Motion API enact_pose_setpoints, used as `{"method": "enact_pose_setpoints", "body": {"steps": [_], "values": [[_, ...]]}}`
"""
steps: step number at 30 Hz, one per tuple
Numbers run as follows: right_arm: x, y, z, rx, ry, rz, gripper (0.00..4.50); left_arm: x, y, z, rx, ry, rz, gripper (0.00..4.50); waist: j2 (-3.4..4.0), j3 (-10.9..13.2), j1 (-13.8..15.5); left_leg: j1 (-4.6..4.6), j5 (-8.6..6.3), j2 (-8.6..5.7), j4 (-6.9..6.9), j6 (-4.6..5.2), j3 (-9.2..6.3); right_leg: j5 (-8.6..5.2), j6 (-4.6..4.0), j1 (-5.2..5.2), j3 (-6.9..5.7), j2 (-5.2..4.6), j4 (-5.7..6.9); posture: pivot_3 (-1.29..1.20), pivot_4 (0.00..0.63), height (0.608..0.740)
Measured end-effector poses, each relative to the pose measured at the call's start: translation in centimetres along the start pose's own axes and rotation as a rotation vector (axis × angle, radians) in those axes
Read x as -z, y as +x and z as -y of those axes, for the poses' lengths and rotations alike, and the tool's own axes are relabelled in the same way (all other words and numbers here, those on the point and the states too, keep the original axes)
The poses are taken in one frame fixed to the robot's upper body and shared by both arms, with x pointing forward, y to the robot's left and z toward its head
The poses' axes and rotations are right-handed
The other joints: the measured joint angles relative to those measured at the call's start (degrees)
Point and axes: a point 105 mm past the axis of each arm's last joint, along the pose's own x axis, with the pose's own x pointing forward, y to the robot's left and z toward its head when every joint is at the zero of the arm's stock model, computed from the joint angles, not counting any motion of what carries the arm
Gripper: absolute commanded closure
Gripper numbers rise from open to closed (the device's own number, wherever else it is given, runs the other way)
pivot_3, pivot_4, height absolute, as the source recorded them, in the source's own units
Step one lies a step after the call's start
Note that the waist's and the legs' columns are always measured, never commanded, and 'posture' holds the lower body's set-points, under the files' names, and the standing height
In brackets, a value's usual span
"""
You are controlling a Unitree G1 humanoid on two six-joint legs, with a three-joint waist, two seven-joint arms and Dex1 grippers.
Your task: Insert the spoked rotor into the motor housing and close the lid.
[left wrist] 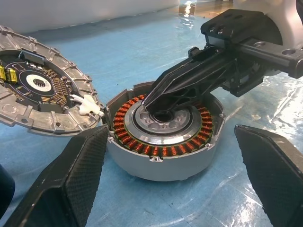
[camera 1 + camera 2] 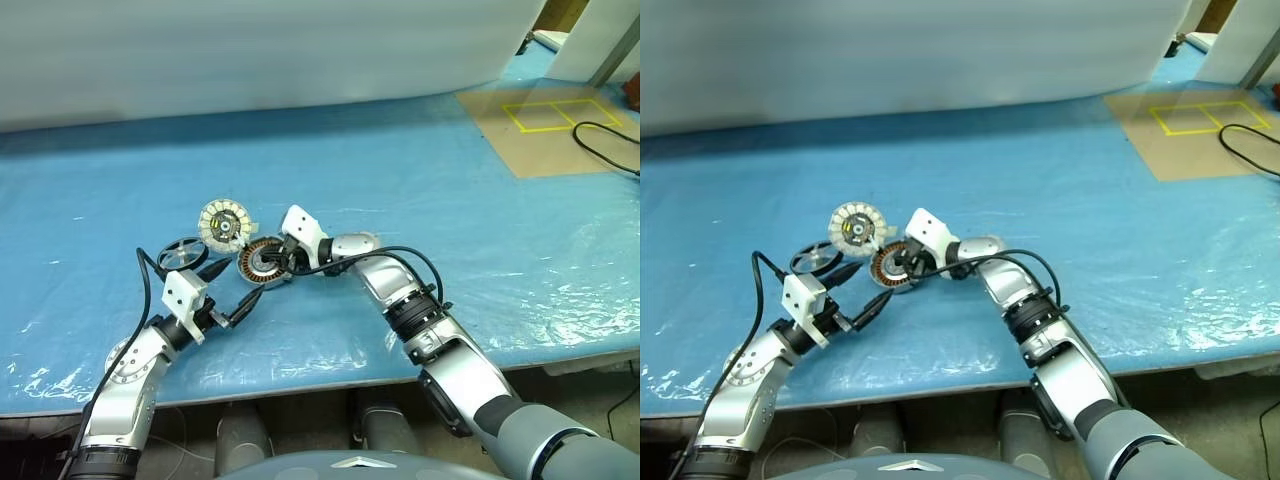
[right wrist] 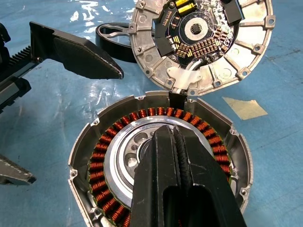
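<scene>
The motor housing (image 2: 258,262), a silver cup with copper windings, rests on the blue table cover. My right gripper (image 3: 173,135) is shut, its tips pressed together over the housing's central hub (image 1: 163,116). My left gripper (image 2: 243,279) is open just in front of the housing, one finger (image 1: 71,175) on each side, not touching it. The lid (image 2: 224,225) lies behind the housing with its circuit face showing, joined to it by a short cable (image 3: 182,85). Left of the housing, the spoked rotor (image 2: 183,254) lies as a dark ring on the cover.
A brown mat with yellow tape squares (image 2: 550,115) lies at the far right, with a black cable (image 2: 605,145) across it. A white board (image 2: 250,50) closes off the back. A scrap of tape (image 3: 244,108) lies beside the housing. The table's front edge (image 2: 300,385) is close.
</scene>
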Motion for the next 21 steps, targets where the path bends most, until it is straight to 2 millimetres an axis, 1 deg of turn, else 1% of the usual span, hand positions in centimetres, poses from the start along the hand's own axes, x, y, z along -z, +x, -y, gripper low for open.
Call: {"method": "enact_pose_setpoints", "body": {"steps": [4, 7, 9, 13, 16, 18, 21], "values": [[0.1, 0.1, 0.0, 0.007, -0.040, -0.010, 4.45, 0.0, 0.0, 0.0, 0.001, 0.003, -0.002, 0.00, 0.00, 0.00, 0.00, 0.00, 0.00, 0.00, 0.00, 0.00, 0.00, 0.00, 0.00, 0.02, 0.00, 0.00, 0.00, 0.00, 0.150, 0.740], [0.1, 0.2, 0.0, 0.012, -0.123, -0.029, 4.45, 0.0, -0.1, -0.1, 0.002, 0.007, -0.005, 0.00, 0.00, 0.00, 0.00, 0.05, 0.00, 0.00, 0.00, 0.00, 0.00, 0.00, 0.00, 0.05, 0.00, 0.00, 0.01, 0.00, 0.150, 0.740], [0.1, 0.2, -0.1, 0.004, -0.147, -0.032, 4.45, 0.0, -0.1, -0.1, 0.002, 0.007, -0.006, 0.00, 0.00, 0.00, 0.00, 0.11, 0.00, 0.00, 0.00, 0.00, 0.00, 0.00, 0.00, 0.10, 0.00, 0.00, 0.01, 0.00, 0.150, 0.740], [0.2, 0.2, -0.9, -0.052, -0.110, -0.031, 4.45, 0.0, -0.1, -0.1, 0.002, 0.008, -0.006, 0.00, 0.00, 0.00, 0.00, 0.11, 0.00, 0.00, 0.00, 0.00, 0.00, 0.00, 0.00, 0.12, 0.01, 0.00, 0.00, 0.00, 0.150, 0.740], [0.1, 0.2, -1.1, -0.063, -0.067, -0.032, 4.45, 0.0, -0.1, -0.1, 0.002, 0.007, -0.006, 0.00, 0.00, 0.00, 0.00, 0.11, 0.00, 0.00, 0.00, 0.00, 0.00, 0.00, 0.00, 0.12, 0.00, 0.00, -0.01, 0.00, 0.150, 0.740], [0.1, 0.2, -1.0, -0.052, -0.033, -0.031, 4.45, 0.0, -0.1, -0.1, 0.002, 0.007, -0.007, 0.00, 0.00, 0.00, -0.04, 0.13, 0.00, 0.00, -0.01, 0.00, 0.00, 0.00, 0.00, 0.12, 0.01, 0.00, 0.00, 0.00, 0.150, 0.740], [0.0, 0.4, -0.2, 0.001, -0.018, -0.032, 4.45, 0.0, -0.1, -0.1, 0.001, 0.006, -0.007, 0.00, 0.00, 0.00, -0.01, 0.18, 0.00, 0.00, -0.01, 0.00, 0.00, 0.00, 0.00, 0.13, 0.02, 0.00, 0.04, 0.00, 0.150, 0.740]]}}
